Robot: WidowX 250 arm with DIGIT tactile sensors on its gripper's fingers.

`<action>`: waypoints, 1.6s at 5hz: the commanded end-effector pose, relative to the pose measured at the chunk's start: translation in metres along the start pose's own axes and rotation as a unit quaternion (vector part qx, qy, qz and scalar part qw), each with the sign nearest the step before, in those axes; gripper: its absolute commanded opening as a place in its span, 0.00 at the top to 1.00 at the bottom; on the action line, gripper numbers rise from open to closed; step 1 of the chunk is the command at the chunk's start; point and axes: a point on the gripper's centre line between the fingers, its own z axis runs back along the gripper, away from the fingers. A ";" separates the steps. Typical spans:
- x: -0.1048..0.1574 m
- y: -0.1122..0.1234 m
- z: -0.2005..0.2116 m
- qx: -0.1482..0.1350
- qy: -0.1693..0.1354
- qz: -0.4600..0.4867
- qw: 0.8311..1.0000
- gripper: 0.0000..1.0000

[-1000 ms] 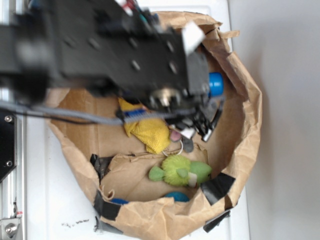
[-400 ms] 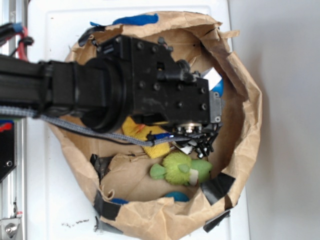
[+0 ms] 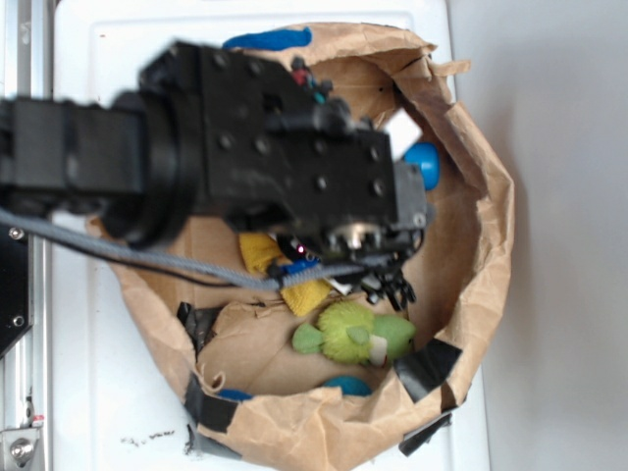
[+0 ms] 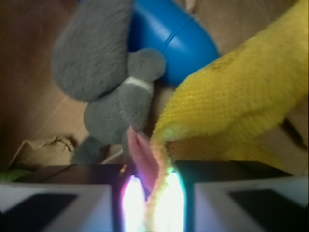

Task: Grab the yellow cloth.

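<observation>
Inside the paper bag [image 3: 481,245], the pincer [image 4: 153,203] has come lower than a second ago and now pinches an edge of the cloth [image 4: 231,106] beside the grey toy [image 4: 104,82], so the grab looks nearly made.

A black arm [image 3: 196,162] is reaching from the left over a brown paper bag [image 3: 481,245] lying on the white surface [image 3: 108,392]. Its gripper [image 3: 378,280] is hanging inside the bag, its jaws blurred and hard to read. The yellow cloth [image 3: 263,253] is peeking out beneath the arm. A green plush [image 3: 353,334] is lying just below it, and a blue cylinder [image 3: 422,164] is showing near the bag's right wall.
</observation>
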 end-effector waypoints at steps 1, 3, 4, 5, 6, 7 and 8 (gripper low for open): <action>-0.007 0.003 0.076 -0.062 -0.030 -0.102 0.992 1.00; -0.036 -0.001 0.109 -0.082 -0.037 -0.345 0.934 1.00; -0.039 -0.004 0.118 -0.061 -0.016 -0.440 0.896 1.00; -0.038 -0.006 0.119 -0.045 -0.010 -0.438 0.898 1.00; -0.040 -0.004 0.117 -0.042 -0.001 -0.434 0.900 1.00; -0.032 0.009 0.114 -0.032 0.007 -0.419 0.907 1.00; -0.018 0.023 0.117 -0.043 0.008 -0.403 0.914 1.00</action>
